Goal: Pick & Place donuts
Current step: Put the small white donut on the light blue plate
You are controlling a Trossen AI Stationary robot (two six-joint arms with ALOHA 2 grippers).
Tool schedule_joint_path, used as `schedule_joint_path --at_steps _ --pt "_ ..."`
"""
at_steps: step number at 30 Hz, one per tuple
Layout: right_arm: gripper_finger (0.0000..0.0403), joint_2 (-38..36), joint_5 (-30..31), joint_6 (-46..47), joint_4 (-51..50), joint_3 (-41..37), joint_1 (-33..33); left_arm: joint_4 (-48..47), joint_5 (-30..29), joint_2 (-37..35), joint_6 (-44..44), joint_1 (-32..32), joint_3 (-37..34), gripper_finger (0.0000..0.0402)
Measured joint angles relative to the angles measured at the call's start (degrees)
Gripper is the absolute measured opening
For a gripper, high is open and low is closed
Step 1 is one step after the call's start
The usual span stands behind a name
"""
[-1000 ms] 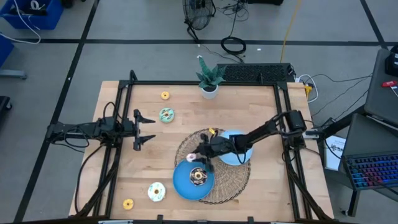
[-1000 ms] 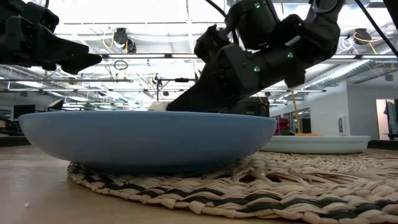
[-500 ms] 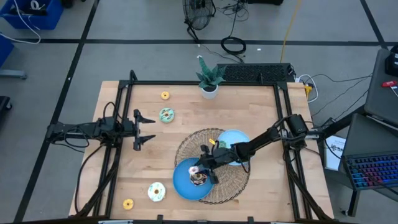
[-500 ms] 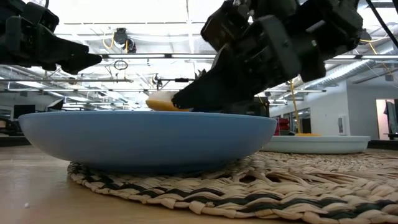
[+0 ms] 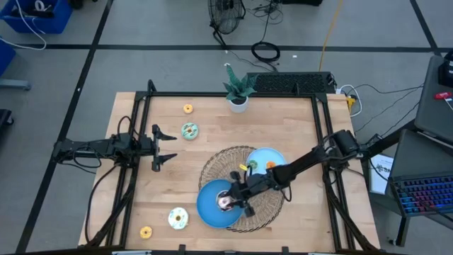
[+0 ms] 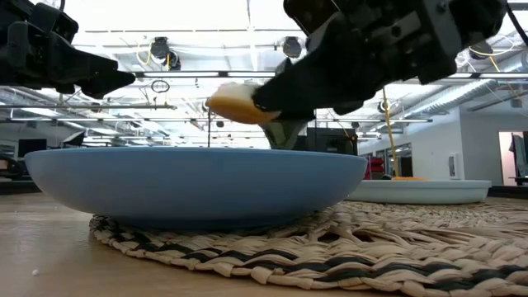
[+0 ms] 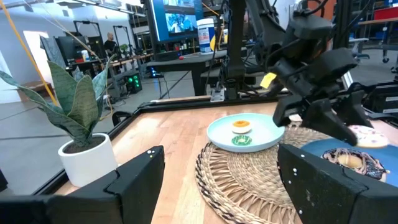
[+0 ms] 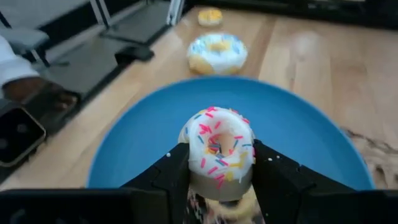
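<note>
My right gripper point(image 5: 229, 202) is shut on a white-iced donut with sprinkles point(image 8: 217, 146) and hovers over the dark blue plate point(image 5: 205, 209). A chocolate donut point(image 7: 351, 160) lies on that plate, below the held one. The pale blue plate point(image 5: 263, 157) behind it holds a green donut point(image 7: 241, 140) and an orange-topped one point(image 7: 241, 125). Both plates rest on a round woven mat point(image 5: 212, 166). My left gripper point(image 5: 168, 147) waits open at the table's left, holding nothing. My right gripper pinches the donut by two opposite outer sides point(image 8: 194, 155) between its two fingers point(image 8: 174, 174). The fingers come from the table's right, slanting slightly down. The donut sits icing up, lifted clear above the dark blue plate's rim point(image 6: 198, 157).
Loose donuts lie on the wood: a teal one point(image 5: 189, 131) and a small yellow one point(image 5: 187, 108) at the far left, a teal-and-cream one point(image 5: 178, 218) and a yellow one point(image 5: 146, 231) at the near left. A potted plant point(image 5: 237, 91) stands at the far edge.
My right gripper has carried the donut toward the table's near edge, from beside the pale blue plate to above the dark blue plate. It has also risen, so the donut now hangs higher above the plate's rim.
</note>
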Motion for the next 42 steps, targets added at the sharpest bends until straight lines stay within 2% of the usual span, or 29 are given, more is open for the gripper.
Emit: schedule_joint_path --at_steps 11,15,18,23,31,42 --pt "0.0144 -5.97 0.17 1.44 -20.46 -0.02 -1.79 -0.02 0.00 0.00 0.00 -0.02 0.00 0.0306" --pt "0.0142 -7.30 0.27 2.24 -24.70 -0.14 -2.19 -0.01 0.00 -0.01 0.01 -0.02 0.00 0.0306" --pt "0.0143 -8.21 0.53 2.80 -24.68 -1.00 -2.52 0.00 0.00 0.00 0.02 0.00 0.02 0.0306" --pt "0.0143 -10.57 5.77 2.99 -22.59 -3.56 -2.62 -0.05 0.00 -0.02 0.00 0.00 0.02 0.0306" --pt "0.0143 -16.42 6.71 3.00 -19.55 -8.32 -2.59 -0.10 0.00 -0.02 0.01 -0.01 0.01 0.0306" --pt "0.0141 -29.19 19.75 6.84 -17.42 -21.16 -2.88 -0.04 0.02 -0.01 0.00 -0.02 0.01 0.0306"
